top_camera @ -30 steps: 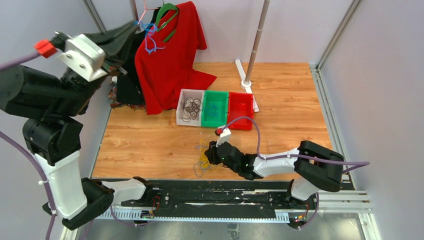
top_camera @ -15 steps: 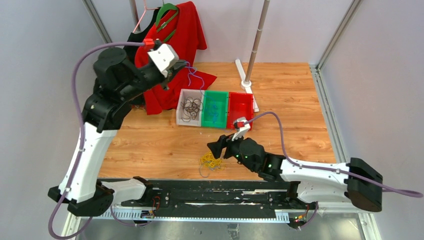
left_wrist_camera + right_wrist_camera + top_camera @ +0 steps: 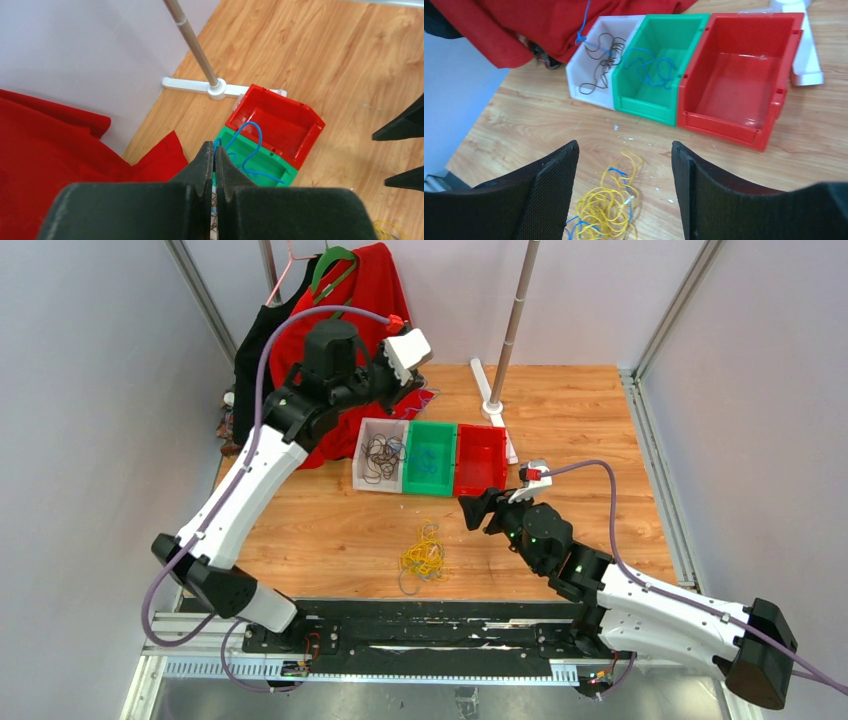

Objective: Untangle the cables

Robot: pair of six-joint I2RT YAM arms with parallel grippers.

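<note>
**Top, left-wrist and right-wrist views of a wood-grain table (image 3: 300, 530).**

*Hidden or unclear:*
- In the top view, the fingertips of the left end effector (image 3: 214, 150) merge with the draped red garment (image 3: 345, 310) behind them.
- The yellow cable bundle (image 3: 606, 212) is cut off by the lower edge of the right-wrist view.
- One end of the blue cable (image 3: 251, 123) disappears between the closed fingers.

*End effectors:*
- The left end effector is fully closed, pinching this thin blue cable, which loops down over the green bin (image 3: 644, 107).
- The right end effector (image 3: 624, 147) stands wide apart and holds nothing. Its inner pads (image 3: 556, 175) have a fine mesh texture.

*Cables and bins:*
- The yellow bundle is a loose tangle of thin wire with a few blue strands. In the top view it lies on the table at 8 o'clock from the right end effector and at 6 o'clock from the bins.
- Three glossy plastic bins stand touching in a row. The white bin (image 3: 589, 95) holds a dark cable (image 3: 599, 65) in loose loops, the green bin is in the middle, and the red bin (image 3: 724, 125) is at 3 o'clock.
- A metal pole (image 3: 192, 45) on a white foot rises at 12 o'clock from the red bin.
</note>
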